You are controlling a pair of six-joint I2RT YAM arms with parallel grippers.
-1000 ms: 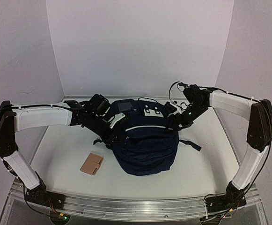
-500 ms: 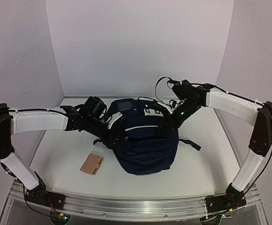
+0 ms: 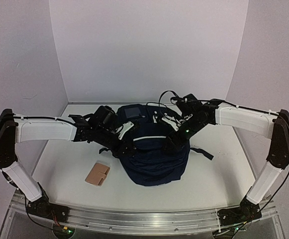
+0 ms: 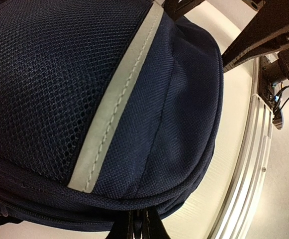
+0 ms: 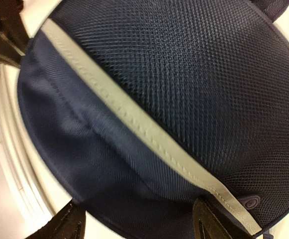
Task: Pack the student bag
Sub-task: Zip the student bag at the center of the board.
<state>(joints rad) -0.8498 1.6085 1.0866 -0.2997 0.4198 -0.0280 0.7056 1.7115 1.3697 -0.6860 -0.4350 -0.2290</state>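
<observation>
Top view: the right fingers (image 3: 173, 143) have swung in from the far right corner of the student bag (image 3: 154, 159) and now hang over its upper front; the left fingers (image 3: 126, 144) have stayed against its left flank; this reads as both sides readying to open the bag, with nothing packed so far; a tan folded thing (image 3: 97, 174) lies on the table (image 3: 59, 159) just left of the bag, which sits mid-table, navy and bulging.

Left wrist view: navy mesh crossed by a pale strip (image 4: 119, 99); the left fingers (image 4: 154, 230) are pressed together at the zip seam; whether they pinch anything cannot be told.

Right wrist view: the right fingers (image 5: 69, 226) are spread wide, the mesh and strip lying beyond them.
</observation>
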